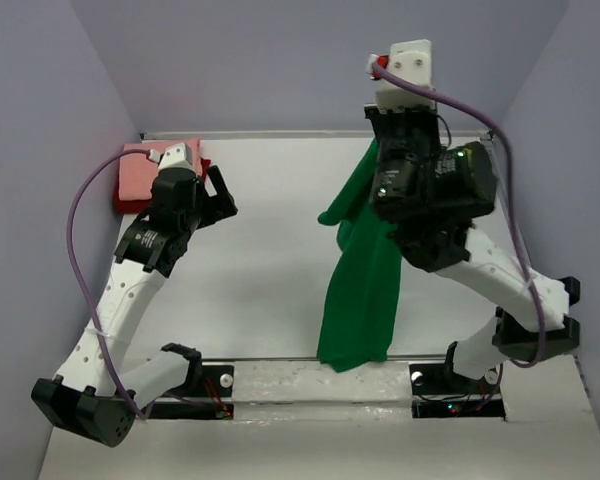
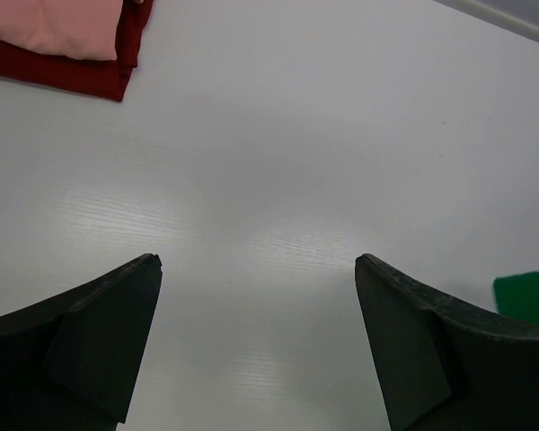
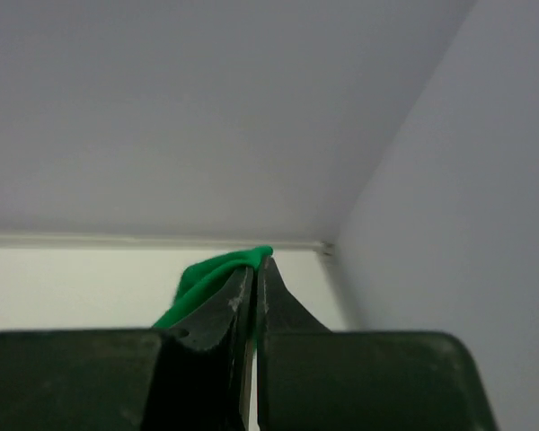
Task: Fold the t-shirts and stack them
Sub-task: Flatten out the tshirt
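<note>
1. My right gripper (image 3: 256,268) sits high at the far right, jaws pinched together on the top of the green t-shirt (image 1: 363,285)
2. The cloth hangs long toward the table's (image 1: 270,260) near edge; I cannot tell if its lower end rests there
3. My left gripper (image 2: 256,265) hovers over bare table, fingers spread wide, holding nothing
4. Salmon-pink t-shirt (image 1: 138,178) lies folded on the dark red t-shirt (image 2: 76,79), far-left corner

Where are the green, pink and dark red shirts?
green shirt (image 1: 365,290), overhead view, middle of hanging cloth
pink shirt (image 2: 58,27), left wrist view, folded top
dark red shirt (image 2: 72,74), left wrist view, front edge
</note>
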Controlling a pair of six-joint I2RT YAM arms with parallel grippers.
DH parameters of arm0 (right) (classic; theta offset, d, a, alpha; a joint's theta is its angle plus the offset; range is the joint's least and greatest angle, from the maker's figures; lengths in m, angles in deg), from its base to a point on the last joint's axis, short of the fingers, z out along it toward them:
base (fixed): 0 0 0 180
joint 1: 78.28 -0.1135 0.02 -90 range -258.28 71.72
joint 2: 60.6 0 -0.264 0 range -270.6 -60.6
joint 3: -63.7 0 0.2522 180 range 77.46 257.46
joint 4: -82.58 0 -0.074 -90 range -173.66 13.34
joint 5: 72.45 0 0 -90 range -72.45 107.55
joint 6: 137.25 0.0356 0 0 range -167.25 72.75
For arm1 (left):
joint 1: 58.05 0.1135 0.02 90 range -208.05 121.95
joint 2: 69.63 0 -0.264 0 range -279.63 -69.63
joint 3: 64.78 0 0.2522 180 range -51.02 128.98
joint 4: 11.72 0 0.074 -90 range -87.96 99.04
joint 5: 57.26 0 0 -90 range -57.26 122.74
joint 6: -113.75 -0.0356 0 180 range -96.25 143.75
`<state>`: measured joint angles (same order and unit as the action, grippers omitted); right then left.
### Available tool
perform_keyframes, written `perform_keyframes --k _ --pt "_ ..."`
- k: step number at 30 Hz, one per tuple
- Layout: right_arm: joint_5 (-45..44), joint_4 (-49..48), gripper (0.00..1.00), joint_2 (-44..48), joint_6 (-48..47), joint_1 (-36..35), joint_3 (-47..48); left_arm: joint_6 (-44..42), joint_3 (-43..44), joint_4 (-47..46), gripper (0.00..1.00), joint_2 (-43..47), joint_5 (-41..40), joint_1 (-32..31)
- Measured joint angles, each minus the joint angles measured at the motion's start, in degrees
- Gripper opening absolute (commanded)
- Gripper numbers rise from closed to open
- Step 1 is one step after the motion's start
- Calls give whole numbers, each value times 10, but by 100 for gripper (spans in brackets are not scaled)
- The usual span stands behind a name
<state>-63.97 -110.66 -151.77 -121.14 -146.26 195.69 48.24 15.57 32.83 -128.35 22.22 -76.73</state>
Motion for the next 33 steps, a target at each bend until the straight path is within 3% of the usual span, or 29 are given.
perform_keyframes --k 4,9,13,17,21,26,33 --pt "124 236 0 157 335 -48 -23 0 0 -1 99 -5 0 -1" --pt "187 337 0 247 496 -45 103 0 1 -1 99 -19 2 -6" --pt "243 430 0 229 562 -44 181 0 5 -1 99 -31 1 -12" --pt "239 531 0 139 580 -43 227 0 7 -1 99 -31 -1 -14" --pt "281 652 0 36 628 -10 209 0 7 -1 99 -31 -3 -15" --pt "409 789 0 -13 717 122 108 0 8 -1 99 -31 -3 -15" --pt "512 822 0 30 772 307 84 0 10 0 99 -31 -6 -16"
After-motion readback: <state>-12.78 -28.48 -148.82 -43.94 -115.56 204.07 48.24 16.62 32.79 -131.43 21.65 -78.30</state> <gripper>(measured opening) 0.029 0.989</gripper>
